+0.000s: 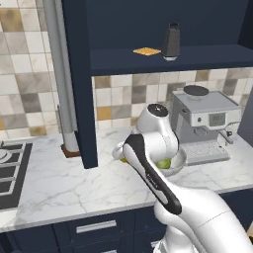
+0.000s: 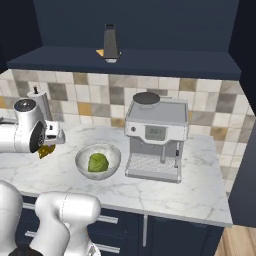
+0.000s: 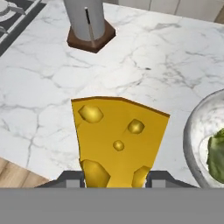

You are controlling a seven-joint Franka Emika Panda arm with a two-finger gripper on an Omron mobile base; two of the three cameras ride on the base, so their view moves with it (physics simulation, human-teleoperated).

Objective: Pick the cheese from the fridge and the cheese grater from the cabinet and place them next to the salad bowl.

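My gripper (image 3: 116, 176) is shut on the cheese (image 3: 118, 140), a yellow-orange wedge with holes that sticks out between the fingertips over the marble counter. From the right base view the gripper (image 2: 50, 139) hovers above the counter with the cheese (image 2: 46, 150) under it, just left of the salad bowl (image 2: 81, 156). The bowl (image 3: 194, 131) holds a green lettuce ball (image 2: 98, 162). The dark cheese grater (image 2: 111, 44) stands upright on the shelf of the navy cabinet (image 2: 150, 62), high above the counter. My arm covers part of the bowl (image 1: 179, 164) in the left base view. The fridge is out of view.
A silver coffee machine (image 2: 155, 135) stands right of the bowl. A grey paper-towel post on a brown base (image 3: 89, 26) stands on the counter behind the cheese. An orange checkered square (image 1: 147, 51) lies beside the grater (image 1: 171, 42). A stove (image 1: 11, 168) lies at the far left.
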